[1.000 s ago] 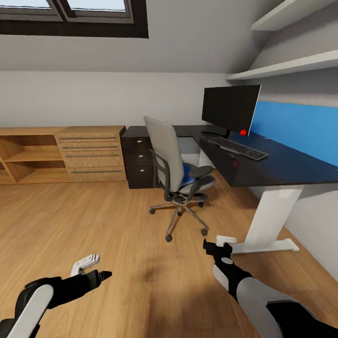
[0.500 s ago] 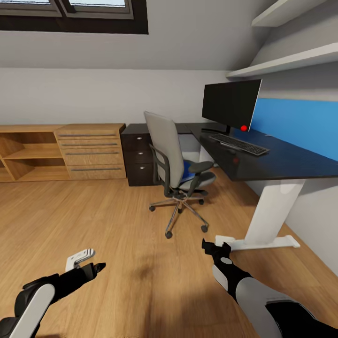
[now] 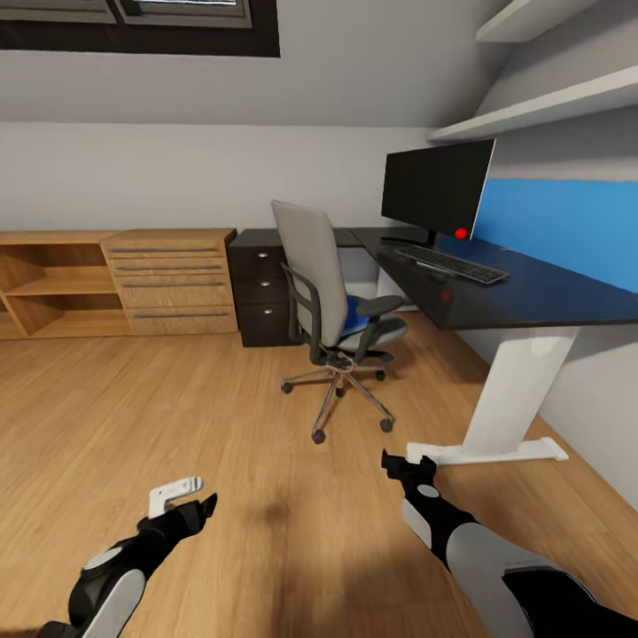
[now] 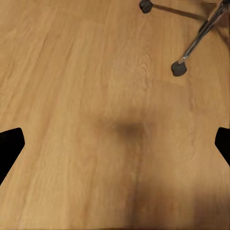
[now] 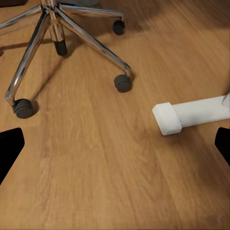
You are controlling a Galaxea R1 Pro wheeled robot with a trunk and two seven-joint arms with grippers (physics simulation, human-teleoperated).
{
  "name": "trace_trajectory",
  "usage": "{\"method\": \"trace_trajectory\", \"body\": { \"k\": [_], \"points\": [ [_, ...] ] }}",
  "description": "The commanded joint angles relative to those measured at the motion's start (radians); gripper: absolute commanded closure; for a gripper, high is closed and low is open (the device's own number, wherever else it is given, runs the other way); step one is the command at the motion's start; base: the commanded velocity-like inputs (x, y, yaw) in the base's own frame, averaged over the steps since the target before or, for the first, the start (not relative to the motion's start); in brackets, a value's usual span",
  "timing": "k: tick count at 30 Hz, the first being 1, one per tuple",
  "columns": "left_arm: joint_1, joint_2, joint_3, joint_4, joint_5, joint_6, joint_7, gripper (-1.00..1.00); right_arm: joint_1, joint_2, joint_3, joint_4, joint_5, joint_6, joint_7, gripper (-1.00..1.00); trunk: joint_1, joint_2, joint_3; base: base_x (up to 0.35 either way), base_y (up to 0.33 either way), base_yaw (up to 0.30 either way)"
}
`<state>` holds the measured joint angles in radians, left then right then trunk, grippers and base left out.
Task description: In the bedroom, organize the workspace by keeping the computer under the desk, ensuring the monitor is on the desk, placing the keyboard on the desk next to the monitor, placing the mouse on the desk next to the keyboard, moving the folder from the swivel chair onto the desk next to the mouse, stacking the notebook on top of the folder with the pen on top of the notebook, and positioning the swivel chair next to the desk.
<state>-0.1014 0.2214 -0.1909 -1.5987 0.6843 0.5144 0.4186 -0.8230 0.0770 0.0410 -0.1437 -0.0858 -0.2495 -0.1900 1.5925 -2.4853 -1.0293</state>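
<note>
Stretching wide and bare between the robot and the furniture, the light wooden plank floor (image 3: pixel 221 425) leaves open room ahead of both arms. On the right, the long black L-shaped counter (image 3: pixel 532 301) with its blue back panel (image 3: pixel 567 226) runs away from the camera along the wall, standing on a white leg with a flat white foot (image 3: pixel 496 447). Its near edge overhangs that leg. Beside its inner edge stands the grey upholstered swivel chair (image 3: pixel 332 310), backrest turned toward the camera, seat facing the counter, chrome legs spread on casters. A flat bright-blue folder (image 3: pixel 356 313) lies on the seat, partly hidden by an armrest. On the counter the wide black flat monitor (image 3: pixel 436 188) stands upright at the far end, and the slim dark-keyed keyboard (image 3: pixel 450 264) lies just before it, long axis along the counter. A black drawer unit (image 3: pixel 257 297) and a light wooden chest (image 3: pixel 173 282) line the back wall.

Both the left gripper (image 3: pixel 190 501) and right gripper (image 3: pixel 408 462) hang low over the floor, fingers spread apart, empty.
</note>
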Motion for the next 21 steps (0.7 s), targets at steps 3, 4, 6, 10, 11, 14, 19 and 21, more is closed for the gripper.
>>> {"method": "trace_trajectory", "body": {
  "k": [3,4,6,10,11,14,19,21],
  "points": [
    [0.0,-0.019,-0.076,0.032,-0.064,-0.032,0.022,-1.0,-0.001,-0.001,0.007,-0.002,0.003,0.017,-0.005,-1.0,0.008,-0.015,-0.011,0.0,0.0,0.0],
    [0.001,-0.027,-0.086,0.039,-0.076,-0.037,0.024,-1.0,-0.002,-0.002,0.007,-0.004,0.01,0.028,-0.006,-1.0,0.008,-0.015,-0.015,0.0,0.0,0.0],
    [0.001,-0.057,-0.107,0.049,-0.102,-0.048,0.029,-1.0,-0.011,-0.003,0.008,-0.023,0.035,0.067,-0.008,-1.0,0.008,-0.015,-0.015,0.0,0.0,0.0],
    [0.001,-0.108,-0.12,0.012,-0.125,-0.061,0.043,-1.0,-0.053,-0.003,0.008,-0.068,0.072,0.113,-0.01,-1.0,0.008,-0.015,-0.015,0.0,0.0,0.0],
    [0.001,-0.114,-0.121,0.005,-0.129,-0.063,0.05,-1.0,-0.061,-0.003,0.007,-0.073,0.076,0.118,-0.01,-1.0,0.008,-0.015,-0.015,0.0,0.0,0.0],
    [0.002,-0.134,-0.125,-0.01,-0.14,-0.076,0.099,-1.0,-0.091,-0.004,0.004,-0.084,0.085,0.132,-0.01,-1.0,0.008,-0.015,-0.015,0.0,0.0,0.0],
    [0.001,-0.134,-0.144,0.012,-0.146,-0.165,0.13,-1.0,-0.103,-0.003,0.002,-0.032,0.088,0.128,-0.005,-1.0,0.008,-0.015,-0.015,0.015,0.0,0.0],
    [0.002,-0.121,-0.148,0.017,-0.147,-0.188,0.133,-1.0,-0.104,-0.004,0.002,-0.016,0.089,0.116,-0.006,-1.0,0.008,-0.015,-0.015,0.094,0.0,0.0]
  ]
}}
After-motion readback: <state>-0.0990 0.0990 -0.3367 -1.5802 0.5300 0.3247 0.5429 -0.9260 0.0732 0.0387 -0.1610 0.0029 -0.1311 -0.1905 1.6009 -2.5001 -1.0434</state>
